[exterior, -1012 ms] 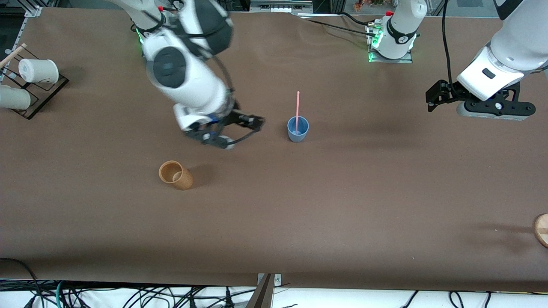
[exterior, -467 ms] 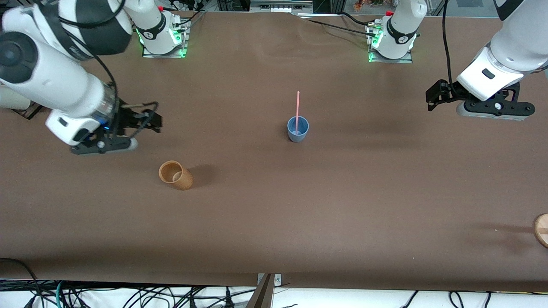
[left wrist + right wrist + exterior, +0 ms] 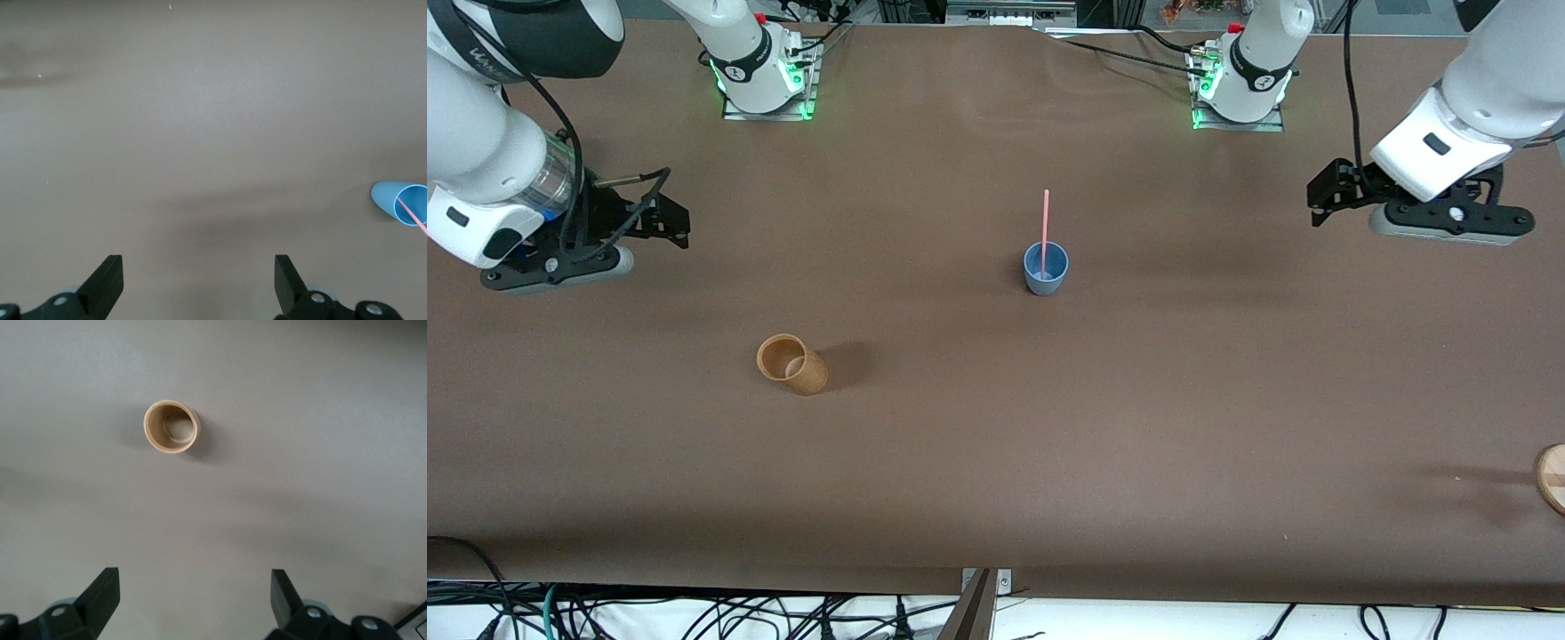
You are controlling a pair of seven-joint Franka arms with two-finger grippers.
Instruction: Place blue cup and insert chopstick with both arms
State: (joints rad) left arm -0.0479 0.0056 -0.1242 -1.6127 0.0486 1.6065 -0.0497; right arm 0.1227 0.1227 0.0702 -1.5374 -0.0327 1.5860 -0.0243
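Right tool (image 3: 660, 218) withdrawn, upright matte blue cup (image 3: 1045, 269), pink chopstick (image 3: 1045, 218) inside

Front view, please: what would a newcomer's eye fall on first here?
Probably the blue cup upright at mid-table with the pink chopstick standing in it. Next, the tan cup, nearer the front camera toward the right arm's end. Both grippers are open and empty: the right gripper and the left gripper each hang over bare table at their own ends.
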